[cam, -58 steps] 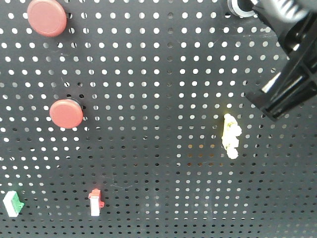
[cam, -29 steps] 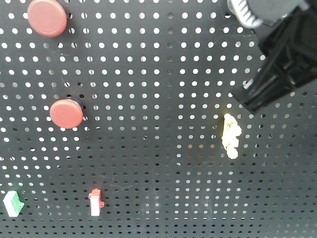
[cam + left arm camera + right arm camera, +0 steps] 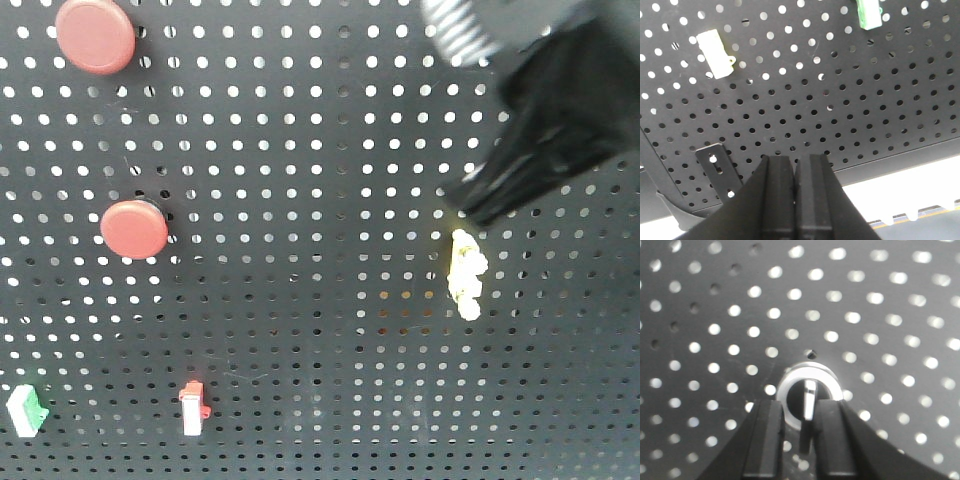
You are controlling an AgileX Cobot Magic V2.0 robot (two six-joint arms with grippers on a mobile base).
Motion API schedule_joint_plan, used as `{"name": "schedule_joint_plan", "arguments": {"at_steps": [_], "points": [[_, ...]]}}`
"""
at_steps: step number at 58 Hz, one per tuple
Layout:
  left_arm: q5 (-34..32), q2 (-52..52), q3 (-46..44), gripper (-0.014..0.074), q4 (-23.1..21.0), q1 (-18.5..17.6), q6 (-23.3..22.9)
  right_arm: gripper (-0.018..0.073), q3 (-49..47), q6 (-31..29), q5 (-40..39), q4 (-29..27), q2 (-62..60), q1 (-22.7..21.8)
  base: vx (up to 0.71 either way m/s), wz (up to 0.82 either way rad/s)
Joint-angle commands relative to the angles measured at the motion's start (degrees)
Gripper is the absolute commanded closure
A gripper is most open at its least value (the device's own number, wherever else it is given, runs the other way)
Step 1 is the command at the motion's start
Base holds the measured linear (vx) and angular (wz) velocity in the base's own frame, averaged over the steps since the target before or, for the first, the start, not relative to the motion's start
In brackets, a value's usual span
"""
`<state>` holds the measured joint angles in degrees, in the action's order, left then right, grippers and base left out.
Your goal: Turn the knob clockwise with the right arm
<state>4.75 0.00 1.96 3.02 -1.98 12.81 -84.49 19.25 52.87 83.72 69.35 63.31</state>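
Knob (image 3: 810,395) bar between right fingers (image 3: 771,440), slightly apart; left fingers (image 3: 780,200) together; pegboard (image 3: 875,297) open around ring.

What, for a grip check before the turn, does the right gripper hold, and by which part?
The knob: its bar handle sits between the right gripper fingers, but a firm clamp cannot be told.

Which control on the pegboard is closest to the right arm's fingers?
The knob, the silver ring with a bar handle: it sits between the fingers. The yellow toggle is only nearby; the red buttons sit far across the board.
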Motion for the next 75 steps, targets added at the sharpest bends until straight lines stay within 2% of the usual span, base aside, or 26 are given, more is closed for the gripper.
{"name": "schedule_joint_plan", "arguments": {"at_steps": [1,8,21,27,34,38,43,54,75], "points": [[-4.8,0.6,0.9,0.0603,-0.3,-0.5,-0.2,0.0323,-1.7,1.0,-1.3,3.7,-0.2,-2.6,0.00,0.00],[-4.8,0.6,0.9,0.0603,-0.3,-0.5,-0.2,0.0321,-1.7,1.2,-1.4,3.4,0.1,-4.8,0.00,0.00],[-4.8,0.6,0.9,0.0603,-0.3,-0.5,-0.2,0.0338,-1.7,1.2,-2.7,2.5,0.3,-4.9,0.00,0.00],[-4.8,0.6,0.9,0.0603,-0.3,-0.5,-0.2,0.0419,-1.7,1.2,-2.7,2.4,0.7,-4.9,0.00,0.00],[-4.8,0.6,0.9,0.0603,-0.3,-0.5,-0.2,0.0575,-1.7,1.7,-2.7,0.9,0.9,-4.8,0.00,0.00],[-4.8,0.6,0.9,0.0603,-0.3,-0.5,-0.2,0.0573,-1.7,4.0,-2.5,0.3,0.9,-4.6,0.00,0.00],[-4.8,0.6,0.9,0.0603,-0.3,-0.5,-0.2,0.0568,-1.7,9.1,-2.5,-0.8,0.9,-4.6,0.00,0.00],[-4.8,0.6,0.9,0.0603,-0.3,-0.5,-0.2,0.0567,-2.2,24.6,-2.6,-2.4,0.9,-4.6,0.00,0.00],[-4.8,0.6,0.9,0.0603,-0.3,-0.5,-0.2,0.0567,-7.6,53.0,-3.1,-8.6,1.5,-4.6,0.00,0.00]]}}
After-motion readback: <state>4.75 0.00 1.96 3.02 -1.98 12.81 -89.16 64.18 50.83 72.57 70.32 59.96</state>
